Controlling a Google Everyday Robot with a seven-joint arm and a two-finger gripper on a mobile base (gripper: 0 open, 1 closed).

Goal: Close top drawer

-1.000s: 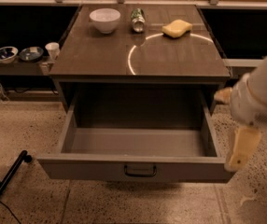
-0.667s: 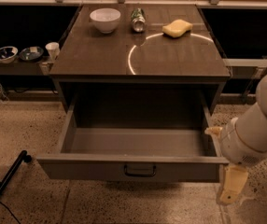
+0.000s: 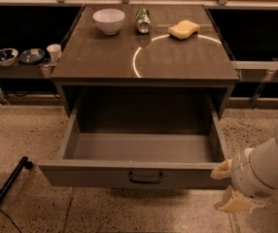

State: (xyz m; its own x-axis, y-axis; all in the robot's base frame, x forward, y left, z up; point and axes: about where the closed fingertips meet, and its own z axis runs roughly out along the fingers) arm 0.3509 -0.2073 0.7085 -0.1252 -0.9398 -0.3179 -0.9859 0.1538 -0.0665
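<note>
Closure not yet effected: the top drawer [image 3: 144, 176] stands pulled well out from under the table [image 3: 178, 62], its interior empty, while the gripper [image 3: 228, 188], spread open and holding nothing, sits just beside its right front corner, the whole push remaining.

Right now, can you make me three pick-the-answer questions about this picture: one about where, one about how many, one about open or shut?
1. Where is the end effector?
A) far left
B) beside the top drawer's front right corner
C) high above everything

2. How many things sit on the cabinet top?
A) two
B) three
C) five

3. The top drawer is:
A) pulled out, empty
B) shut
C) pulled out, full

Answers:
1 B: it sits low by that corner.
2 B: bowl, can, sponge.
3 A: its bare floor shows.
</note>
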